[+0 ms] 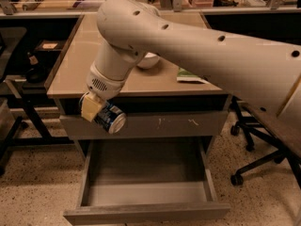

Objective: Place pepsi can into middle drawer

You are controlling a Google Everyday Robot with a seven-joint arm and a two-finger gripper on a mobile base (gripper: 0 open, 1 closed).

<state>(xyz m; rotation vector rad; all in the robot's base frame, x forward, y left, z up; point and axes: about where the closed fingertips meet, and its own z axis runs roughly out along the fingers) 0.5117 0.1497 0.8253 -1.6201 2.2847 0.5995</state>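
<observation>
My gripper is shut on the pepsi can, a small blue can with a silver end, held tilted on its side. It hangs in front of the scratched grey drawer front, above the left part of the open middle drawer. The drawer is pulled out wide; its grey floor shows nothing in it. My large cream arm reaches in from the right and covers much of the tabletop.
A white bowl and a green packet lie on the tan table top, both partly hidden by the arm. An office chair base stands at the right. A dark frame stands at the left.
</observation>
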